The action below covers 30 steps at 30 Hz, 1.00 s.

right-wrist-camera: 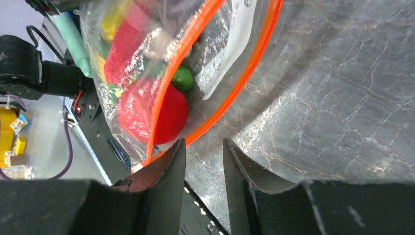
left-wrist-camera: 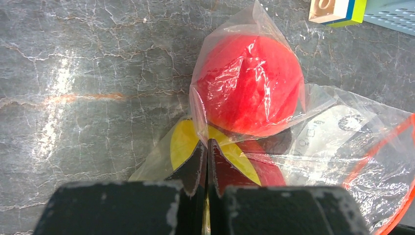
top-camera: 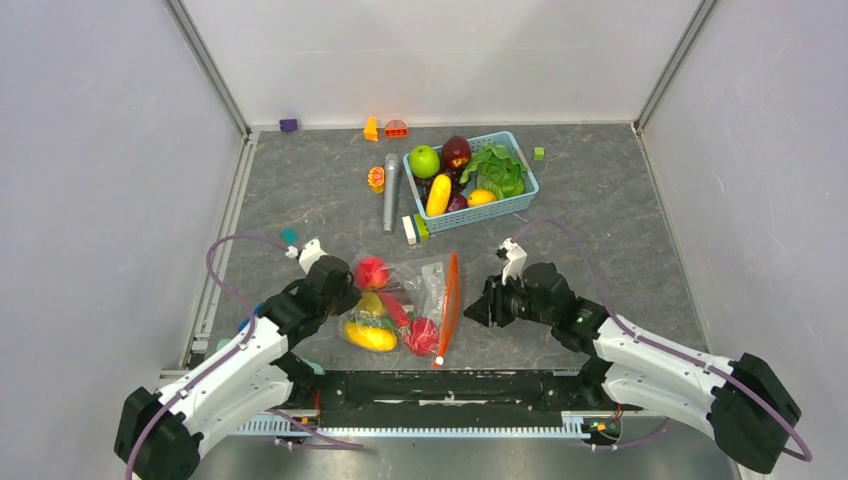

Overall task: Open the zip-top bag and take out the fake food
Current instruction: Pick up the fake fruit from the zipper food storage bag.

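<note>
The grey marbled tabletop (top-camera: 620, 230) carries everything. At its far side stands a light-blue basket (top-camera: 518, 206) of toy produce, well apart from the work. Near the front edge, between the two arms, lies the zip-top bag (top-camera: 428, 285), with its orange-red zip strip (top-camera: 452, 300) turned toward the right arm and its closed end toward the left. The fake food (top-camera: 371, 336) is inside it: a red round fruit (left-wrist-camera: 249, 90) bulges against the film at the closed end, yellow pieces lie just beside it, and a second red piece (right-wrist-camera: 164, 115) sits just behind the strip. In the right wrist view the strip's two lips bow apart, so the mouth seems at least partly open. The left pincer (left-wrist-camera: 208, 147) is clamped tight on a fold of film at the closed end, just below the red fruit. The right pincer (right-wrist-camera: 204, 147) stands narrowly parted, bare tabletop in its gap, one finger at the strip and nothing held. The film is likely thin, light and slippery, crumpling rather than resisting, so the stiffer strip is the better hold, one lip at a time. The glossy, round pieces supply the weight and may roll or squirt from a grip; each probably needs taking across its widest part.
</note>
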Tool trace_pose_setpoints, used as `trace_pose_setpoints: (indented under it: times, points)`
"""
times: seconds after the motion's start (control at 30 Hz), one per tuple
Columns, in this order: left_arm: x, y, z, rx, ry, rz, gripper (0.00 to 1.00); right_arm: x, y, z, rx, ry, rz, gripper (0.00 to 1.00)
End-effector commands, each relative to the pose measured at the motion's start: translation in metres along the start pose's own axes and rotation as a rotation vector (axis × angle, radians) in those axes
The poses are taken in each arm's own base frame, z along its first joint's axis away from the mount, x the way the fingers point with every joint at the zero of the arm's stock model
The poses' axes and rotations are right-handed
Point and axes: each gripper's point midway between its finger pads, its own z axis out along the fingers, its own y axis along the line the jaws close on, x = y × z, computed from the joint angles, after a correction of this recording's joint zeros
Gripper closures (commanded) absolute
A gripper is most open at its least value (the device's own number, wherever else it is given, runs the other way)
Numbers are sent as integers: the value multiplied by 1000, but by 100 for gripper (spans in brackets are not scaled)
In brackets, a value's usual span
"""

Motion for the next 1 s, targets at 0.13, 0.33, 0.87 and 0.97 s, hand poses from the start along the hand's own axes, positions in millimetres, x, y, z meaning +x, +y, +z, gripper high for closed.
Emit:
trace_pose_setpoints:
  times: [0.13,0.33,0.87,0.97]
  points:
    - [0,4,2,-14,-16,-37,98,-7,19,15,-122,-62,2,62]
    - [6,3,7,2,4,-31,98,-4,23,27,-155,-54,-4,63]
    - [15,5,12,8,23,-21,98,20,35,52,-226,31,-61,64]
    - [16,5,13,9,27,-20,98,24,37,54,-233,41,-58,61]
